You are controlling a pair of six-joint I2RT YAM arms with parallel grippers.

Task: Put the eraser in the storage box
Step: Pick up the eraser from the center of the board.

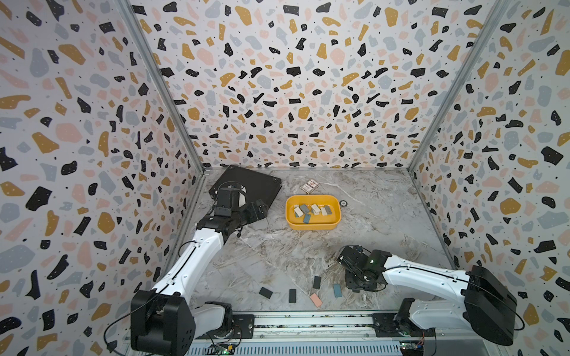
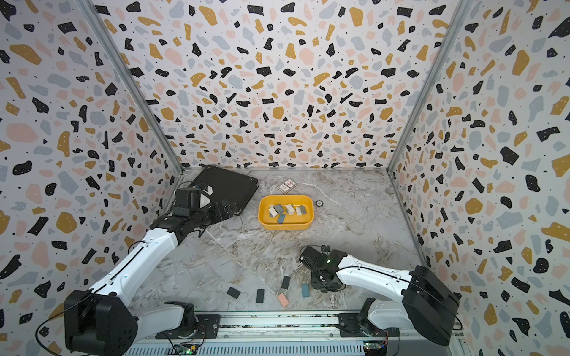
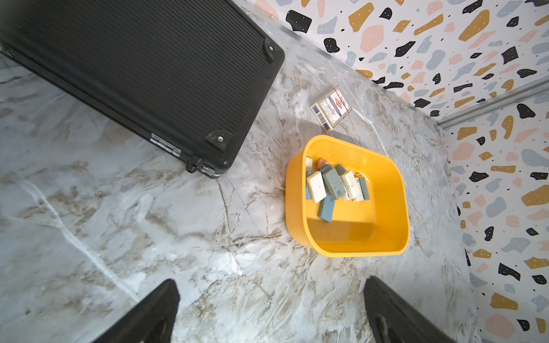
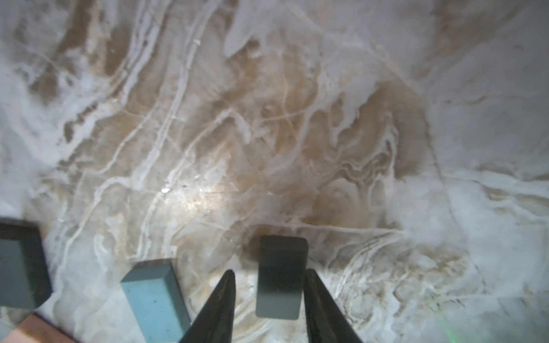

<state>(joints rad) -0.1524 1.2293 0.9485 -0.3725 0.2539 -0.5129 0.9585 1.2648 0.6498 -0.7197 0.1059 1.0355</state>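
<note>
Well, at the near edge the right tool straddles a dark eraser lying on the surface, jaws unclamped; the left tool hangs wide open.

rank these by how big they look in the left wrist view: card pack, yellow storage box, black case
1. black case, largest even though the frame edge cuts it off
2. storage box
3. card pack

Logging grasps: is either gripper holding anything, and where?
Nothing yet. The right gripper straddles a dark eraser across its width, one gap visible; the left gripper is empty.
</note>
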